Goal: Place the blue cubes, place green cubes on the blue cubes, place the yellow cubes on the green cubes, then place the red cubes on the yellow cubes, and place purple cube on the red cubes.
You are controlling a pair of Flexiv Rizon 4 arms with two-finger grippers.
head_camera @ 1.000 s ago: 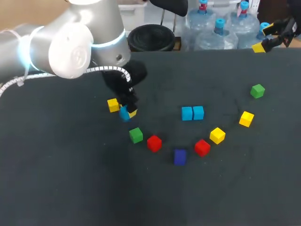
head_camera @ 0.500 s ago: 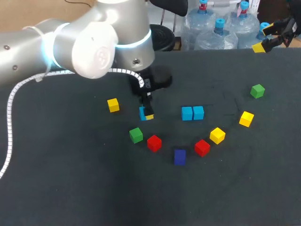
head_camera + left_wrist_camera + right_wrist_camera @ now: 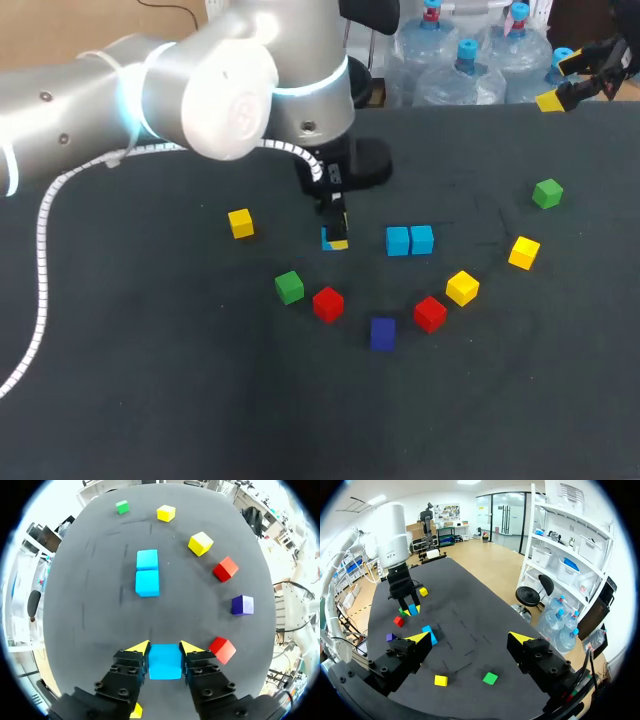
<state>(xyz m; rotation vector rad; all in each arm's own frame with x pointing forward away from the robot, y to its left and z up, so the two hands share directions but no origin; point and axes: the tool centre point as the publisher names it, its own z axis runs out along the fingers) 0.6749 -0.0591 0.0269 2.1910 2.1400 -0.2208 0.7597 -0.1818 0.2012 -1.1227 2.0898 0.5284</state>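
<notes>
The left hand [image 3: 165, 650] is clamped on a blue cube [image 3: 165, 661], gripped from both sides. The left wrist view shows this plainly, while in the head view the hand itself hides most of the cube. Just ahead of this hand, the blue pair [image 3: 148, 573] lies side by side on the worktop [image 3: 90, 610]. The right hand [image 3: 470, 639] gapes wide and empty, well apart from every cube. Within the last second the left hand carried its cube from beside a yellow cube [image 3: 240, 223] towards the blue pair.

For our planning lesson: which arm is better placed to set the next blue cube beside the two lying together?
Left. The left hand grips a blue cube close to the blue pair; the right hand is open, empty, at the table's far corner.
</notes>
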